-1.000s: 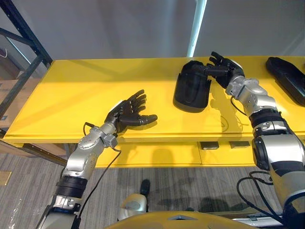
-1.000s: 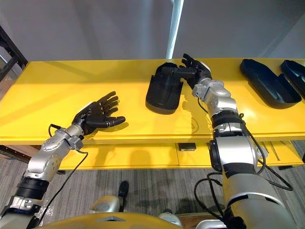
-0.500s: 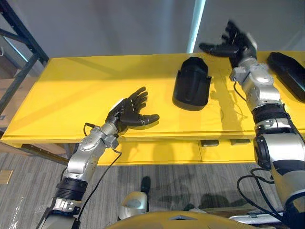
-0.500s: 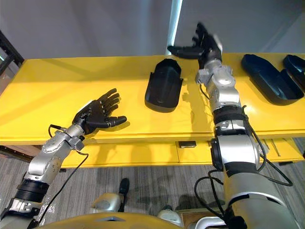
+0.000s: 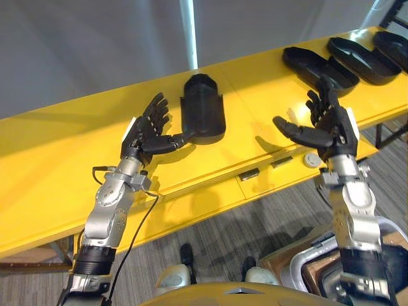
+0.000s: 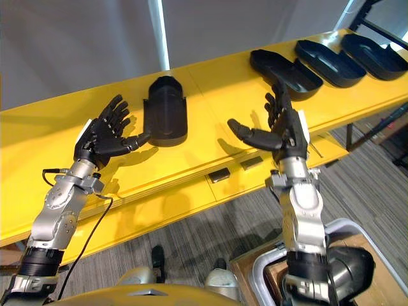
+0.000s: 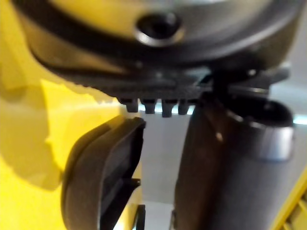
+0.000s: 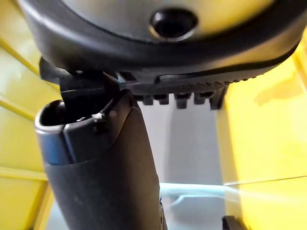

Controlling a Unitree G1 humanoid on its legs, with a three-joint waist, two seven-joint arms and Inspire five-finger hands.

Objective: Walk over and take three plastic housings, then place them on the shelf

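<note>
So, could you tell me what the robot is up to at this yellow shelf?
Nothing is being held right now. One black housing lies on the yellow shelf, and the left hand is open beside it, thumb towards its near end. The right hand hovers open over the shelf's front edge. Three more housings lie farther right.

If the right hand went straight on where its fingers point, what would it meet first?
Most likely the nearest black housing of the row on the yellow table: the right hand's open fingers aim at it. Height is unclear, so it may pass above.
</note>
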